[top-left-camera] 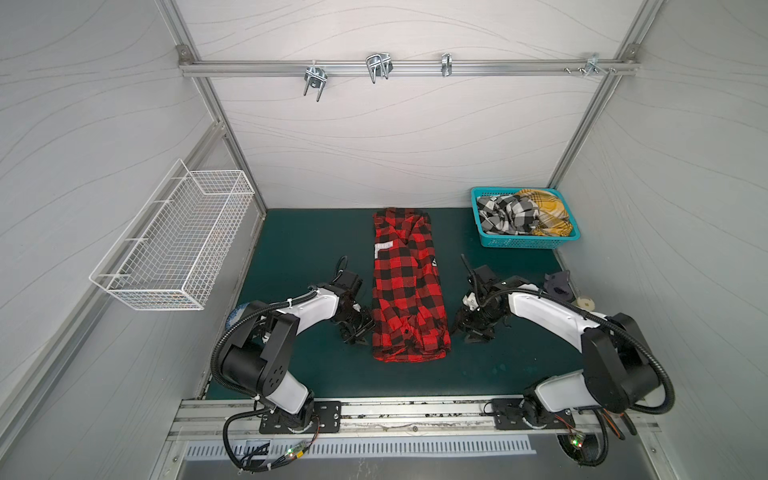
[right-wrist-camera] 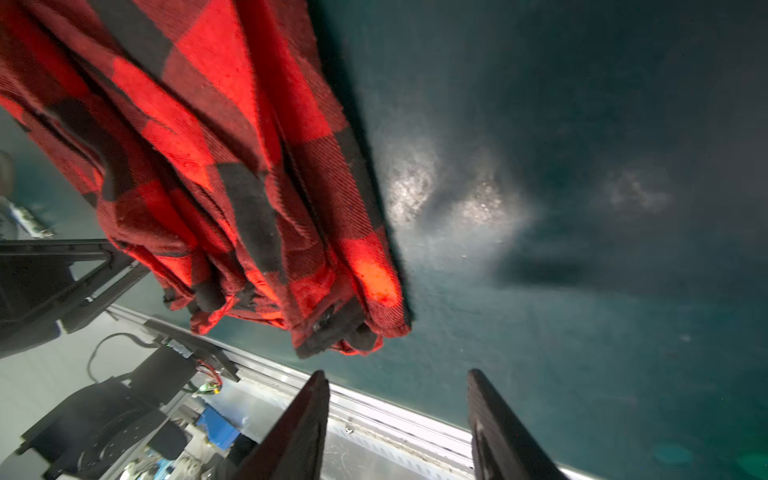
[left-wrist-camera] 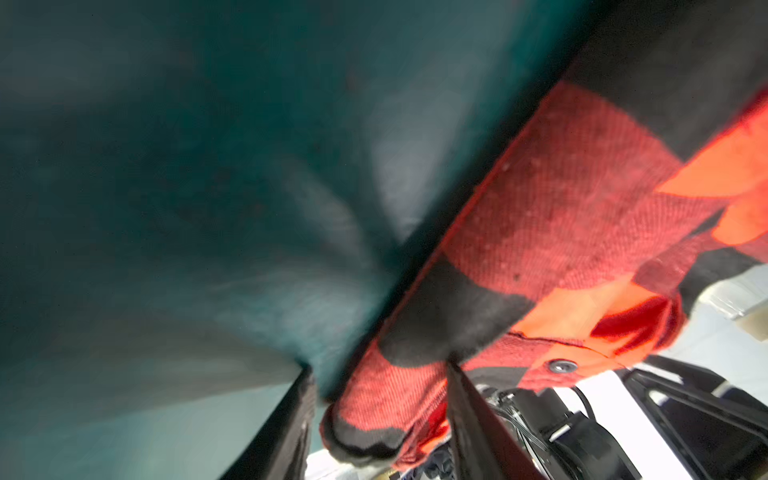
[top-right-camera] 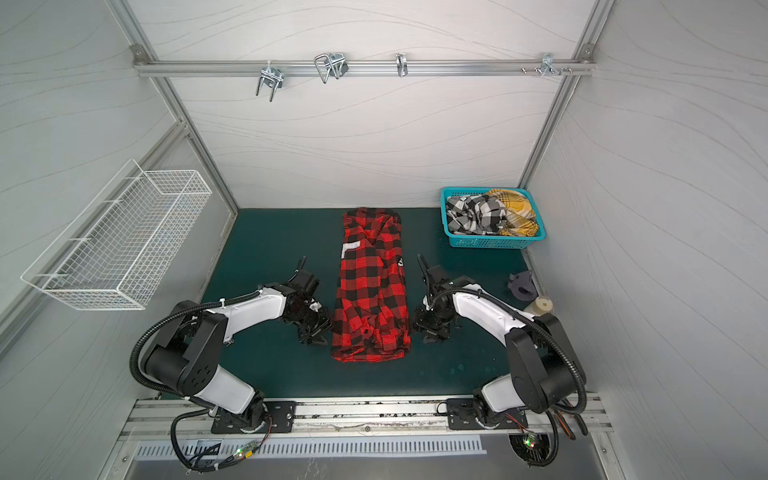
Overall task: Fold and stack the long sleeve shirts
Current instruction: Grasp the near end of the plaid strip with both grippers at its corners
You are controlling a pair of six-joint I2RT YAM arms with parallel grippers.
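The dark green table mat (top-left-camera: 311, 249) takes most of the floor, and in its middle lies the red-and-black check shirt (top-left-camera: 409, 291), folded to a long narrow strip that runs from the back wall toward the arms; both top views show it so (top-right-camera: 372, 286). At the back right corner stands a teal basket (top-left-camera: 484, 232), and in it lie crumpled the black-and-white check shirt (top-left-camera: 505, 214) and the mustard-yellow plaid shirt (top-left-camera: 544, 210). The left gripper (top-left-camera: 355, 338) is at the left edge of the red shirt, near its front end. In the left wrist view (left-wrist-camera: 379, 368) its jaws stand about half apart with the rolled hem of the shirt between them; one of the fingers (left-wrist-camera: 469, 415) touches the cloth, on the other side a little mat is visible, so the cloth is not pinched. The right gripper (top-left-camera: 473, 336) is just beside the right edge of the shirt; in the right wrist view (right-wrist-camera: 397, 374) its jaws also stand apart, with only mat between them. On the upper part of the shirt a white label (top-left-camera: 382, 246) shows the letters "BER"; the rest is hidden in a fold.
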